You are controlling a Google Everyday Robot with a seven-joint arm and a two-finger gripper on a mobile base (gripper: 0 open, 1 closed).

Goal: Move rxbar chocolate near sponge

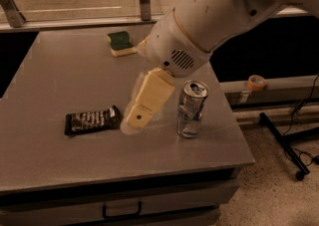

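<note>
Reach phase: gripper [133,120] just right of rxbar chocolate [92,120], sponge [121,43] far beyond jaws; jaw gap: cannot tell. Next: shift left, straddle it.

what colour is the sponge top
Dark green, on the small rectangular sponge, camera view; cream end effector hangs beside the dark-wrapped bar.

The bulky white arm [214,16] reaches down from the upper right, its vented wrist housing [175,58] bent low. The cream-coloured plastic claw [135,118] slants down-left, its tip hanging mid-view.
</note>
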